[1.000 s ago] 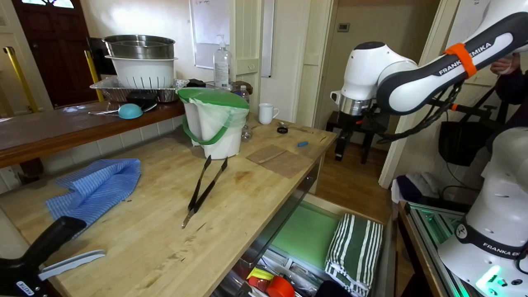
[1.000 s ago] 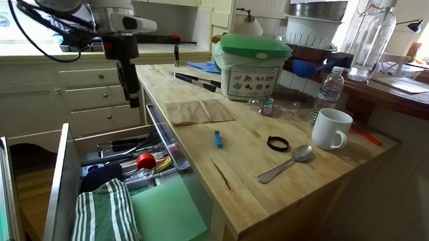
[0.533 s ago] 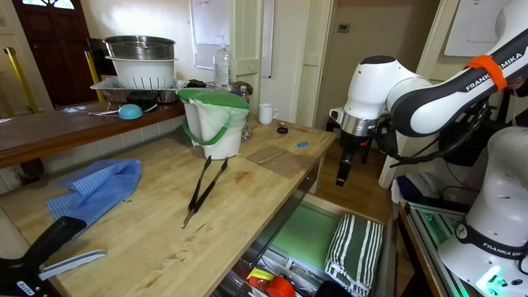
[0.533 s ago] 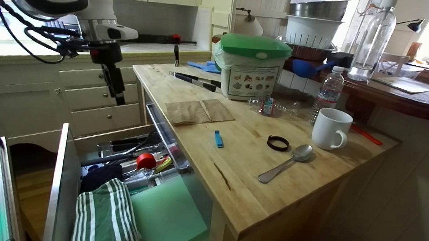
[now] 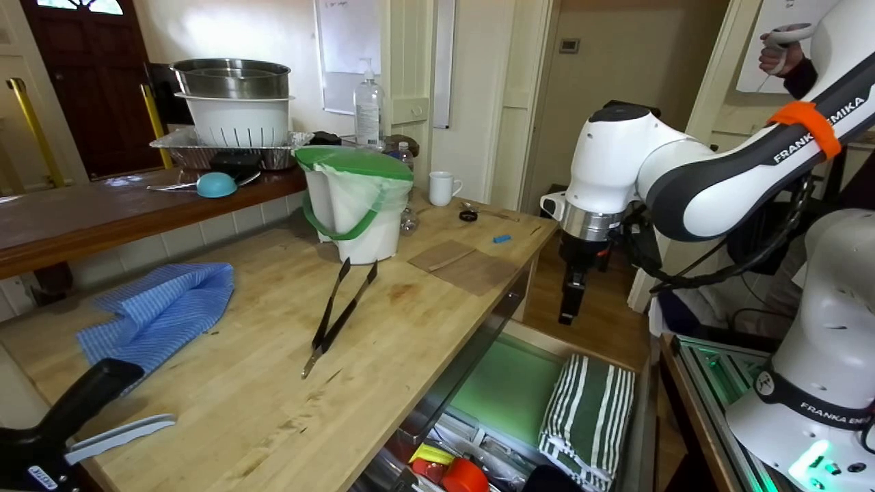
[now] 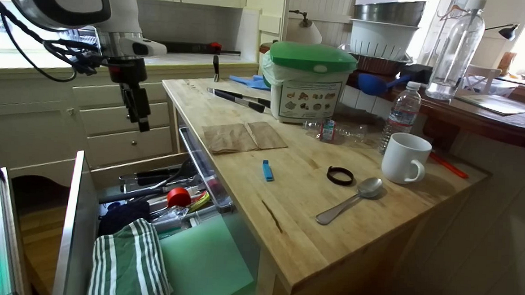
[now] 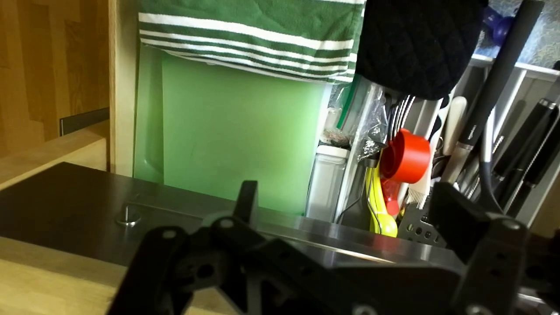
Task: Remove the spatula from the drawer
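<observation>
My gripper [image 5: 566,318] hangs above the pulled-out drawer in both exterior views [image 6: 143,127]. In the wrist view its fingers stand wide apart with nothing between them [image 7: 350,192]. The drawer shows its light wooden side wall [image 7: 122,87] in the wrist view and its front panel [image 6: 72,227] in an exterior view. A slim dark utensil with a thin curved neck, seemingly the spatula [image 7: 486,181], lies among other utensils at the right of the wrist view. Its handle is partly hidden under a thick black-handled tool [image 7: 503,74]. The gripper is well above it and not touching.
In the drawer are a green mat [image 6: 207,261], a green-and-white striped cloth [image 6: 126,266], a black quilted mitt [image 7: 420,43] and red measuring cups. The counter edge and a dark panel with a knob [image 7: 127,216] border it. Black tongs [image 5: 335,328] lie on the counter.
The arm has lowered the gripper and shifted it away from the counter, mostly in the first half second. The drawer and its contents have not moved.
</observation>
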{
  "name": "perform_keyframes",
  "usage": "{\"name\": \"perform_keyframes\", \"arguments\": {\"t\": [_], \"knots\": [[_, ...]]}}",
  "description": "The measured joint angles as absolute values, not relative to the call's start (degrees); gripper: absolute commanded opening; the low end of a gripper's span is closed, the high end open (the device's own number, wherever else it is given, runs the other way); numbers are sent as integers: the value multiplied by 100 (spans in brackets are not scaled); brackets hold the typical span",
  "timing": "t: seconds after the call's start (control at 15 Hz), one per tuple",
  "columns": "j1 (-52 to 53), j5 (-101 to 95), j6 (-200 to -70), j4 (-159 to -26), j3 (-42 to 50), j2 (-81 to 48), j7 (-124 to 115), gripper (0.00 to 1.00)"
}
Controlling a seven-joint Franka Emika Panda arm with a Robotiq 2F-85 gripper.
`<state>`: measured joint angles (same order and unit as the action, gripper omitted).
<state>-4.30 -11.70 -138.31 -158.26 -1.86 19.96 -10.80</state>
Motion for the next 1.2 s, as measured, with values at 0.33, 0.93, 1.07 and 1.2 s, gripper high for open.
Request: {"name": "perform_keyframes", "arguments": {"t": [0.33,0.93,1.07,1.2], "knots": [[-407,-1411,-14003,-15817,-349,1814,-995,100],[-180,-2073,-16320,-15872,-761,-165,-1278,100],[-76,-2509,-16784,-15876,-811,-698,-1766,100],[190,-3172,-17069,-15869,-623,-1046,-2544,100]]}}
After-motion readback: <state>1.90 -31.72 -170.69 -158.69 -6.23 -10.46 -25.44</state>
